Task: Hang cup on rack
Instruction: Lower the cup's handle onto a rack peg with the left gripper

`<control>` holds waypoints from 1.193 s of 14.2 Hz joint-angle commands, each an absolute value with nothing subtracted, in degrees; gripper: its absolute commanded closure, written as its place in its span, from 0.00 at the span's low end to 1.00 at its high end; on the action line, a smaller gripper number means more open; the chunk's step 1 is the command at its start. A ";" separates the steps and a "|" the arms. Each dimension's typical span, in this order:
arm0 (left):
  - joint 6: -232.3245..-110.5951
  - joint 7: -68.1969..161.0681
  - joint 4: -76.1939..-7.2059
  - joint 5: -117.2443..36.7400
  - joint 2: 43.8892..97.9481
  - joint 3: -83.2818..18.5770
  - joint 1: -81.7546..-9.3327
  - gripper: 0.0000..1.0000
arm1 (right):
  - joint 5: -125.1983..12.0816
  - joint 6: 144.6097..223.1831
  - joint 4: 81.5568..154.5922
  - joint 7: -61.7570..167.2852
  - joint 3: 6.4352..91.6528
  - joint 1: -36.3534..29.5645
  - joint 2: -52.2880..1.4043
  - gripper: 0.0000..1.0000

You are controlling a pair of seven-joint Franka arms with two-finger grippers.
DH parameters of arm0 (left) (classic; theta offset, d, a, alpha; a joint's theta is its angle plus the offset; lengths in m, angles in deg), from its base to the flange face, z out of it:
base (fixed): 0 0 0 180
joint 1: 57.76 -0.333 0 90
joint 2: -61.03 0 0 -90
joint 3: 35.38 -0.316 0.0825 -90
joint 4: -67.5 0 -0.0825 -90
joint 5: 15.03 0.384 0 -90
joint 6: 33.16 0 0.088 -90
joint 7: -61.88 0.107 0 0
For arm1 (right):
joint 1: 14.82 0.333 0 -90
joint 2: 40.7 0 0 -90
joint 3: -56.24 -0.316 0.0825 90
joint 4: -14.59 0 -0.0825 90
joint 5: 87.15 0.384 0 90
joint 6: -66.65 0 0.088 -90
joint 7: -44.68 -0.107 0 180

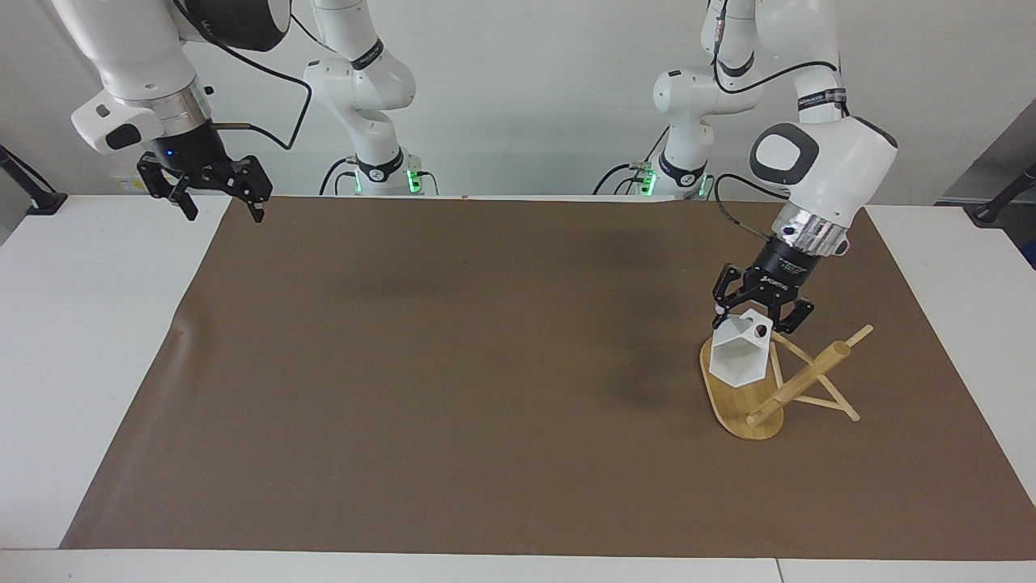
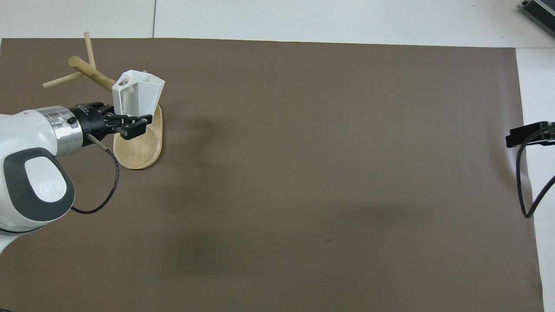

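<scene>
The white faceted cup (image 1: 736, 360) is held tilted against the bamboo rack (image 1: 801, 385), over the rack's oval base, with its handle and round hole on top. It also shows in the overhead view (image 2: 141, 93), beside the rack's post (image 2: 93, 73). My left gripper (image 1: 761, 314) holds the cup, its fingers spread to either side of the handle; it also shows in the overhead view (image 2: 125, 123). I cannot tell whether a peg passes through the handle's hole. My right gripper (image 1: 217, 206) is open and empty, raised over the mat's corner at the right arm's end; only its tip (image 2: 527, 135) shows from overhead.
A brown mat (image 1: 486, 364) covers most of the white table (image 1: 81, 364). The rack stands on the mat toward the left arm's end. Its thin pegs (image 1: 858, 334) stick out sideways from the post.
</scene>
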State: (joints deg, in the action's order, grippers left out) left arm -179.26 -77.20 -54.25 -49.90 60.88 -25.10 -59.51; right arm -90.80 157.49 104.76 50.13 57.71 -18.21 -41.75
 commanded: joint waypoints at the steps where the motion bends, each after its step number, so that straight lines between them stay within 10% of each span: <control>1: -180.03 -79.01 -53.18 -49.13 61.21 -25.36 -59.17 1.00 | -90.31 156.83 105.55 50.04 57.74 -18.86 -42.45 0.00; 17: -182.84 -84.28 -50.98 -48.78 64.63 -25.45 -59.78 1.00 | -86.01 156.83 105.64 50.39 58.44 -18.42 -42.54 0.00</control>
State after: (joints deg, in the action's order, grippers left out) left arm -182.12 -82.07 -52.70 -49.89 63.23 -25.24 -59.55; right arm -87.09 157.44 104.91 50.13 58.58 -18.10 -41.75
